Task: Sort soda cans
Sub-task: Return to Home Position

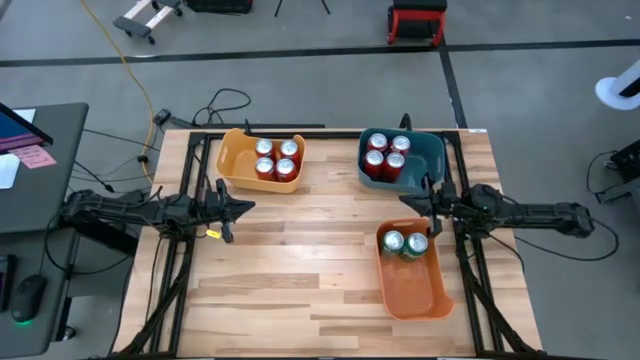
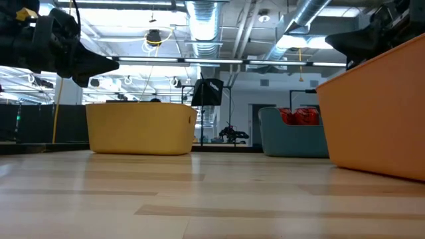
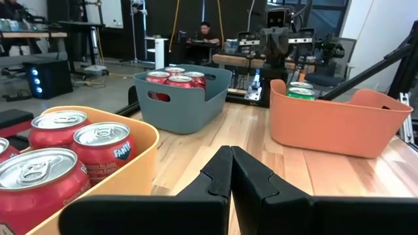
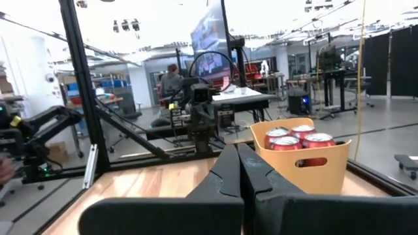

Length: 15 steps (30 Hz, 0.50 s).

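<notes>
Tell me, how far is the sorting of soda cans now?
Sorting looks done: four red cans sit in the yellow bin, four more in the teal bin, both green cans in the orange bin. Nothing is in hand: the left gripper and right gripper are shut and empty. Nothing seems left; I see no loose can.

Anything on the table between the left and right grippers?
Nothing: in the high view only bare wooden tabletop runs from the left gripper to the right gripper, both shut.
</notes>
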Motion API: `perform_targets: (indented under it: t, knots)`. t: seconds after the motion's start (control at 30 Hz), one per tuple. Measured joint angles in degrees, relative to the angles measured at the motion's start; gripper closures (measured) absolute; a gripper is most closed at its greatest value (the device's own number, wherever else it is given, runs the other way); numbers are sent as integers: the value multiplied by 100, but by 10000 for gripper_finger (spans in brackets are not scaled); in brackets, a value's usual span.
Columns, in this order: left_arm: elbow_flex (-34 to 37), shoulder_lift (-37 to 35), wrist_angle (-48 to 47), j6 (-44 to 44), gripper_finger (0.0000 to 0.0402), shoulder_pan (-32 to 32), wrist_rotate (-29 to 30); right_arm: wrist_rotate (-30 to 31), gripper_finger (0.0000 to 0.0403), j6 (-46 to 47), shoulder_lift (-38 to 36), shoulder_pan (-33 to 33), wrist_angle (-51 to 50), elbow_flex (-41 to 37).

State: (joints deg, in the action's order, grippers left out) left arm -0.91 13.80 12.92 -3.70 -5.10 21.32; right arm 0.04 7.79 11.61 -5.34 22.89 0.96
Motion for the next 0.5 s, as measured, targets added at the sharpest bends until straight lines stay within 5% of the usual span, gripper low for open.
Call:
perform_targets:
  t: [0.5]
  knots:
    - [52,2,-202,-386,401,2,123,-18,403,-30,-356,-118,-618,-24]
